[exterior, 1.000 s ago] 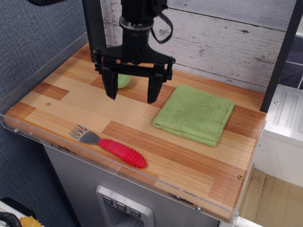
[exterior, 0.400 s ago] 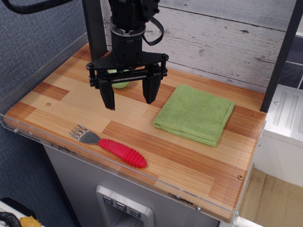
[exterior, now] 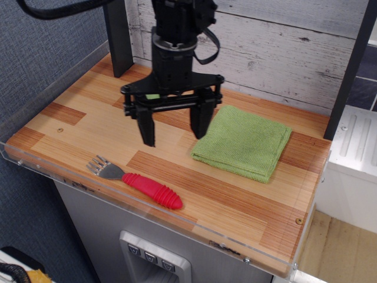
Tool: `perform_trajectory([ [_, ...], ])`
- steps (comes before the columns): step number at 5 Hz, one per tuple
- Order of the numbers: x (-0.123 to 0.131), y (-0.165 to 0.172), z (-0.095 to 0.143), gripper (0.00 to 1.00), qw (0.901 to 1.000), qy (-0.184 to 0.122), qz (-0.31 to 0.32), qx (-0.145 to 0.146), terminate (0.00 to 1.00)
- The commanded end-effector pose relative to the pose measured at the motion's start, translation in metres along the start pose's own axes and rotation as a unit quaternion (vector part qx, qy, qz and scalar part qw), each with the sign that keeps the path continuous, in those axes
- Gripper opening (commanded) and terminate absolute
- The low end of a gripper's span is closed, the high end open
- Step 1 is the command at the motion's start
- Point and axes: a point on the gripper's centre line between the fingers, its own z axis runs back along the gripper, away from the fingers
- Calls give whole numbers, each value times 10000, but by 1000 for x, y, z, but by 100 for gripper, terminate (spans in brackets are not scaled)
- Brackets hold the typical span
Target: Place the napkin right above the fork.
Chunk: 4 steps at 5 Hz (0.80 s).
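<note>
The napkin (exterior: 244,142) is a folded square of light green cloth lying flat on the right half of the wooden table (exterior: 76,127). The fork (exterior: 136,183), with a red ribbed handle and silver tines pointing left, lies near the front edge at the left. My gripper (exterior: 173,130) hangs open and empty above the table's middle, its right finger just left of the napkin's left edge and behind the fork.
A small pale green ball (exterior: 152,96) sits behind the gripper, mostly hidden by it. A clear plastic rim (exterior: 35,162) runs along the front and right edges. A dark post (exterior: 115,35) stands at the back left and a white plank wall (exterior: 283,41) behind.
The gripper swung left and slightly forward, then moved right and forward, ending closer to the napkin's left edge and covering more of the ball. It stays open. Napkin and fork have not moved.
</note>
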Motion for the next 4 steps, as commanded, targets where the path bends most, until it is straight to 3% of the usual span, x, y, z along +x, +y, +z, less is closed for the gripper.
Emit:
perform_trajectory([
  [1, -6, -40, 21, 0, 9898, -644, -1202, -413, 0],
  [2, -5, -63, 18, 0, 9793, -752, -1675, -855, 0],
  [3, -2, -94, 1, 0, 9648, -942, -2212, -1064, 0],
  [4, 9, -114, -16, 0, 9625, -1022, -2300, -1016, 0],
])
